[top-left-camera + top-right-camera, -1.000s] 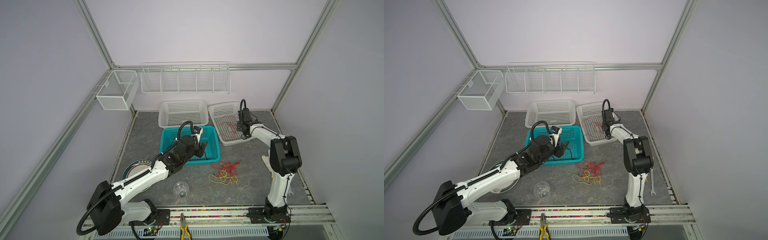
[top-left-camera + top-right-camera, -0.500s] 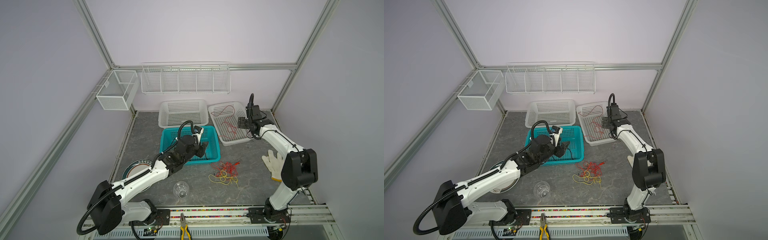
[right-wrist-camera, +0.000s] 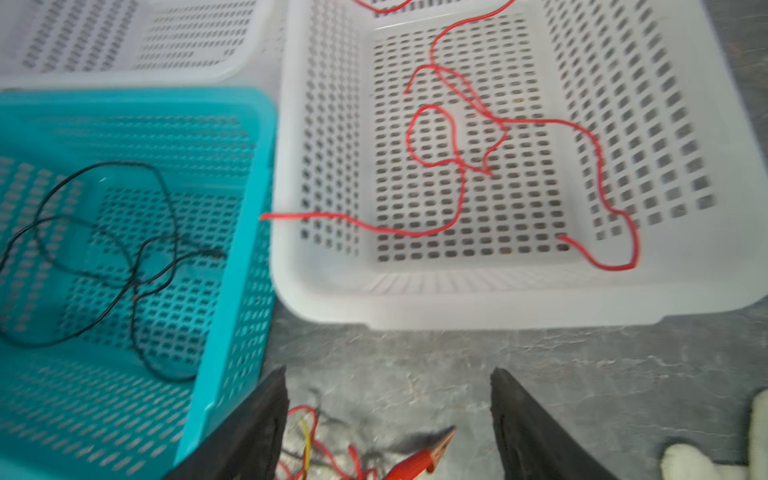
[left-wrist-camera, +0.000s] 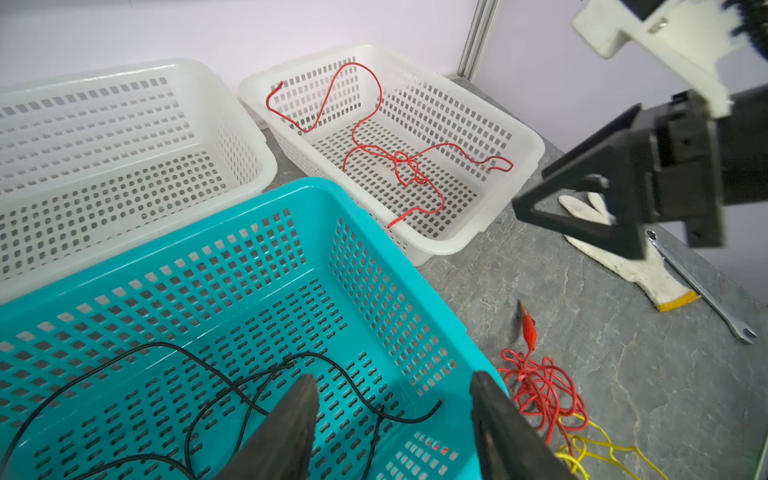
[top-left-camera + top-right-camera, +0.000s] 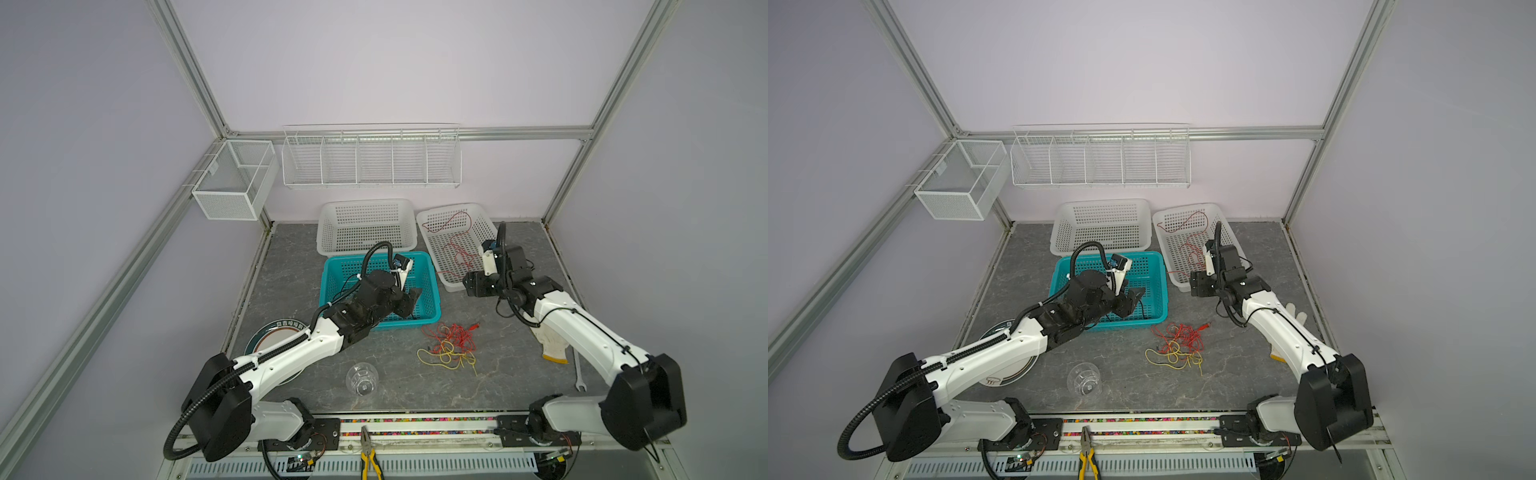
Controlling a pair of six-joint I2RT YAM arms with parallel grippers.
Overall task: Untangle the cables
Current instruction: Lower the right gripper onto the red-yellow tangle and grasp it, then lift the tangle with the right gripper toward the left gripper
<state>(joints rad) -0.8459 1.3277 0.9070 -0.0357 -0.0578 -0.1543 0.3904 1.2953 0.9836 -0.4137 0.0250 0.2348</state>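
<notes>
Centre of frame: front basket (image 5: 431,286) holding single cable (image 4: 289,365); behind it left rear basket (image 5: 365,232) and right rear basket (image 5: 430,239), the latter holding second cable (image 4: 401,160). Lower centre, on table (image 5: 291,266): cable tangle (image 5: 449,345), glass (image 5: 362,378) to its lower left, glove (image 5: 552,349) to its right.

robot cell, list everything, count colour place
white baskets: 2, white, back
teal basket: 1, teal, centre
red cable: 1, red, right white basket
black cable: 1, black, teal basket
cable tangle: 1, red and yellow, table
wire rack: 1, white, wall
mesh box: 1, white, left frame
plate: 1, dark-rimmed, front left
glass: 1, clear, front
glove: 1, white, right
wrench: 1, silver, beside glove
pliers: 1, yellow-handled, front
left gripper, right gripper: 2, black, open
</notes>
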